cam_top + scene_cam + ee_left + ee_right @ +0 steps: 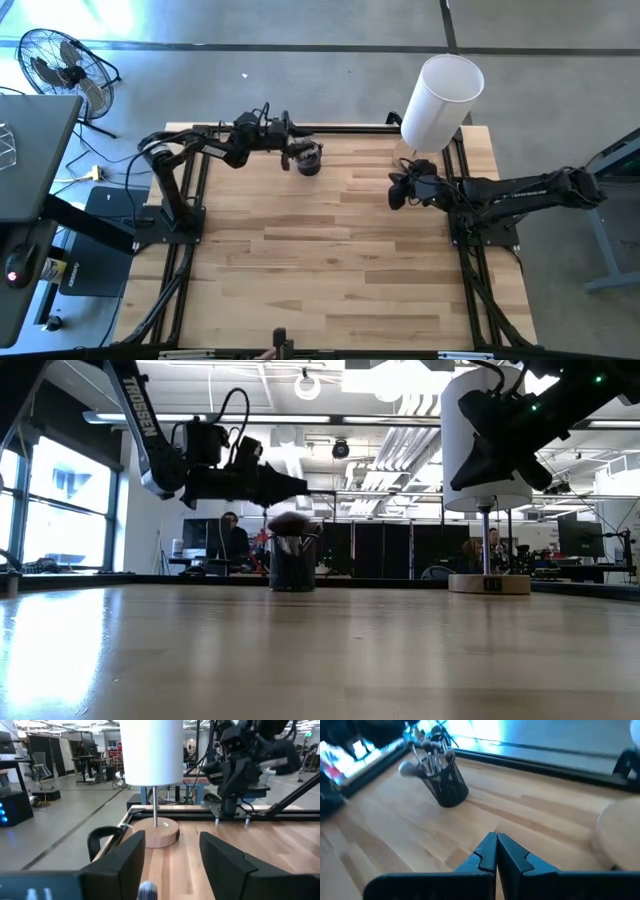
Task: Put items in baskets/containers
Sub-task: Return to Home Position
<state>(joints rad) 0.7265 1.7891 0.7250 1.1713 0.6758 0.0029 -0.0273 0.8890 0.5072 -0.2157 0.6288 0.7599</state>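
Note:
The black wire-mesh cup (308,160) stands on its base near the table's far edge, left of centre, and is full of dark-handled makeup brushes (432,747). One fluffy brush head (290,521) sticks out above the rim. My left gripper (292,152) hovers open just above the cup (293,566). A pale brush tip (146,890) shows below and between its fingers, and I cannot see any touch. My right gripper (396,192) is shut and empty. It hangs over bare wood to the right of the cup (447,787).
A lamp with a tall white cylinder shade (440,98) stands on a round wooden base (155,832) at the far right corner, close to my right arm. Black frame rails (340,128) run along the table edges. The wide wooden top (330,270) lies toward the near edge. People sit beyond the table (232,540).

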